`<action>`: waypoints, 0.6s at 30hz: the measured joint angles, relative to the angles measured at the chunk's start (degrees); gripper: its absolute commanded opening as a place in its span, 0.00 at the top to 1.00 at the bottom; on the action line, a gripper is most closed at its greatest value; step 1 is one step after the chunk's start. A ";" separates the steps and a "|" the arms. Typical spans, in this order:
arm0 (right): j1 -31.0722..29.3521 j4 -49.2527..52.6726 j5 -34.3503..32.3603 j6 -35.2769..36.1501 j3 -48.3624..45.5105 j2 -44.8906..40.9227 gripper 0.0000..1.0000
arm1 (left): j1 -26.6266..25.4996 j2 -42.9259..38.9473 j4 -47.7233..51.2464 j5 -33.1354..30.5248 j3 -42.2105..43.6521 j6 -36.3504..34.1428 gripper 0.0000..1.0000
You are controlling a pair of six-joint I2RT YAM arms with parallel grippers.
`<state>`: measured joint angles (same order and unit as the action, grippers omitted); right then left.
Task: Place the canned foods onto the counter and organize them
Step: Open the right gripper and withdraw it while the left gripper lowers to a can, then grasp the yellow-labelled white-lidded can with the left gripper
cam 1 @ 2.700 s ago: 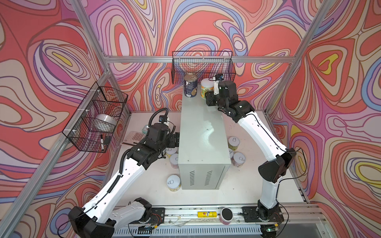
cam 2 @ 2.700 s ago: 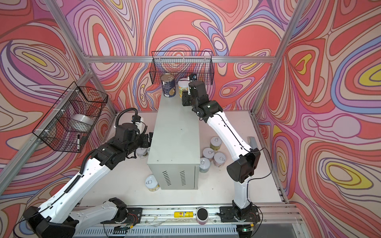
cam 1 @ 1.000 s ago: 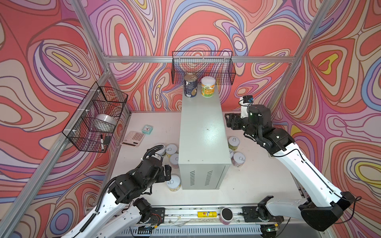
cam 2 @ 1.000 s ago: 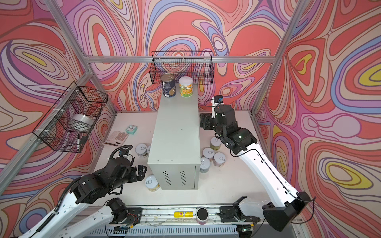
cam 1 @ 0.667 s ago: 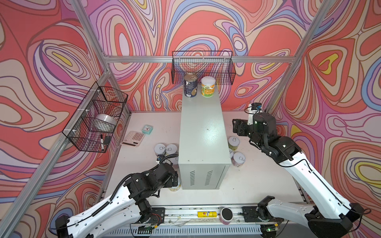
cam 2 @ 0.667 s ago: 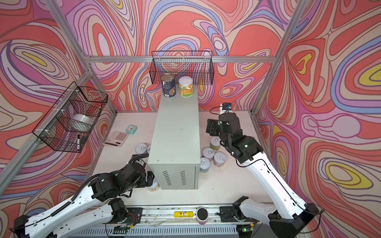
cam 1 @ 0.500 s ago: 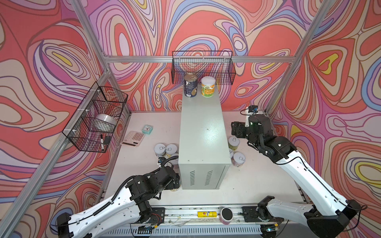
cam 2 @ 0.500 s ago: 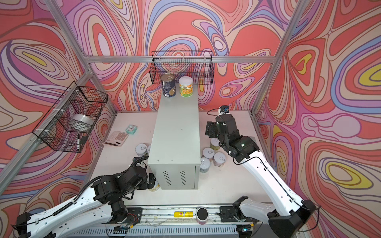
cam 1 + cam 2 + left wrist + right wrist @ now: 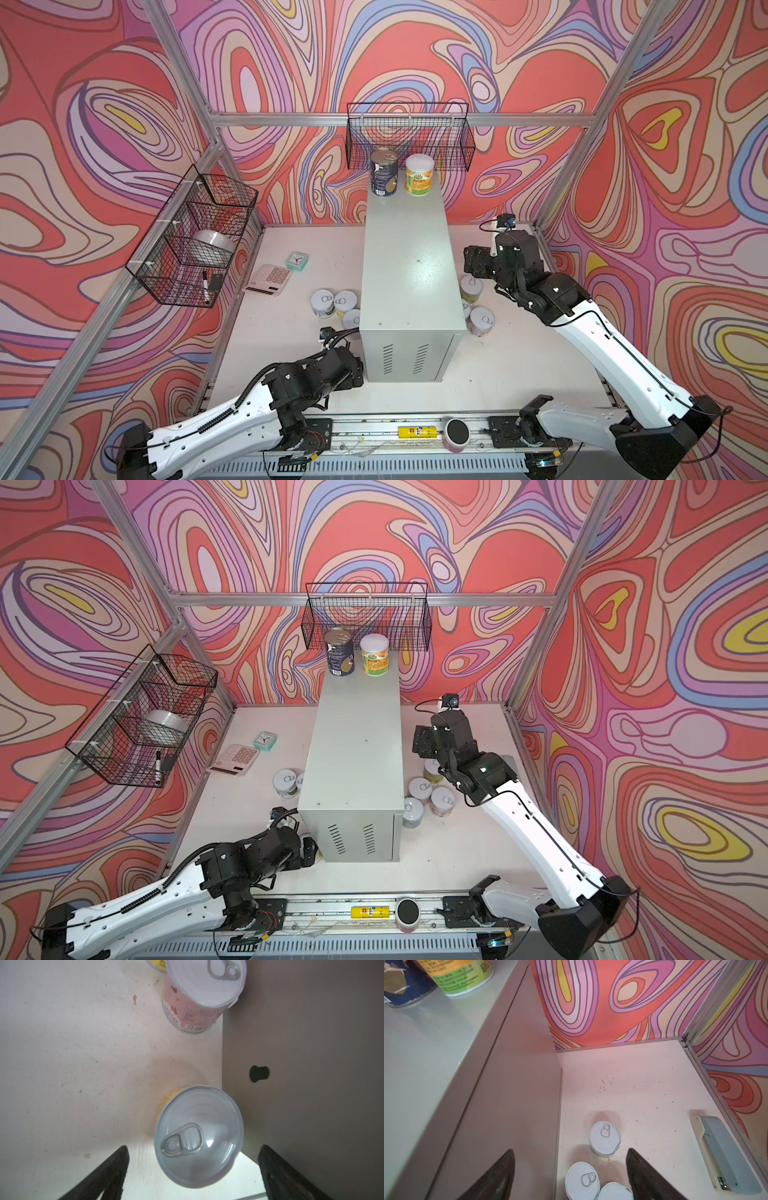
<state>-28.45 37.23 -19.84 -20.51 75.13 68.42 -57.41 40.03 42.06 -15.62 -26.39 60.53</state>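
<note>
Yellow-labelled can [image 9: 199,1126] crowds the metal counter [image 9: 301,1043], so the wide-open, empty left gripper [image 9: 194,1147] may snag there; right gripper [image 9: 570,1149] gapes empty.

Both top views look steeply down from high at the front onto the whole white worktop [image 9: 282,332] and the tall light-grey metal cabinet [image 9: 409,266]. The left wrist view sits close above a yellow-labelled tin with a white pull-tab lid [image 9: 198,1136] beside it. The right wrist view looks down the cabinet's side from above its top, sharing the green-and-orange-labelled tin [image 9: 463,976] there with both top views.
</note>
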 measured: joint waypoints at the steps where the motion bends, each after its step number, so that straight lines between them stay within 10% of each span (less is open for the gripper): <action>1: 0.04 -0.02 0.00 0.00 0.00 0.00 0.14 | 0.00 -0.17 -0.24 -0.07 0.57 0.24 0.02; 18: 0.28 -0.42 -0.04 -0.13 0.00 0.81 0.15 | -0.04 2.97 -7.39 -0.50 3.58 1.57 0.04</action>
<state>-28.16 36.82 -19.88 -20.64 75.13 69.23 -57.45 43.00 34.68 -16.12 -22.81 62.11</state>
